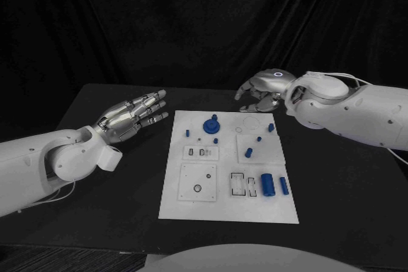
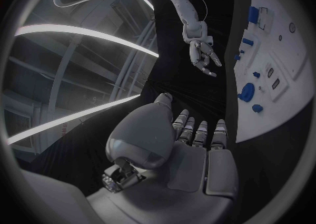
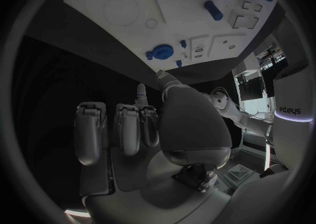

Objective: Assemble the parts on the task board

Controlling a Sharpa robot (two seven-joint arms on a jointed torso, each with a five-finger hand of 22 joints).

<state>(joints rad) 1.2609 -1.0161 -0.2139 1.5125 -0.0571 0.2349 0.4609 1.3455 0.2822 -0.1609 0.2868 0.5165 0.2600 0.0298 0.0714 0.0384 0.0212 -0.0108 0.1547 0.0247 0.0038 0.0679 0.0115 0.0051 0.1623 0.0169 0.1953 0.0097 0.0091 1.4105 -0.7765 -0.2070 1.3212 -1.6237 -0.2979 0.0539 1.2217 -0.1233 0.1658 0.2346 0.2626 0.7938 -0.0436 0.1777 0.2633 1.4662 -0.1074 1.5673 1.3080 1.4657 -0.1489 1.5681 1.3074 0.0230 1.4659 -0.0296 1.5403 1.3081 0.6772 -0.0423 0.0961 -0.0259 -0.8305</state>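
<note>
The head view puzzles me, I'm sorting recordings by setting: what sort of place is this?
Probably a robot lab test bench: a black table against dark drapes, a white task board with small blue parts, and a robot hand on either side.

You are viewing two white arms (image 1: 51,160) wearing silver hands; right hand (image 1: 263,89) is showing a glowing ring.

No legible text on task board (image 1: 229,207) or arms.

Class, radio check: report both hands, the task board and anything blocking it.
Left hand open, beside board. Right hand curled shut, empty, past the far edge. Task board untouched, blue parts lying on it. Nothing in the way.
</note>
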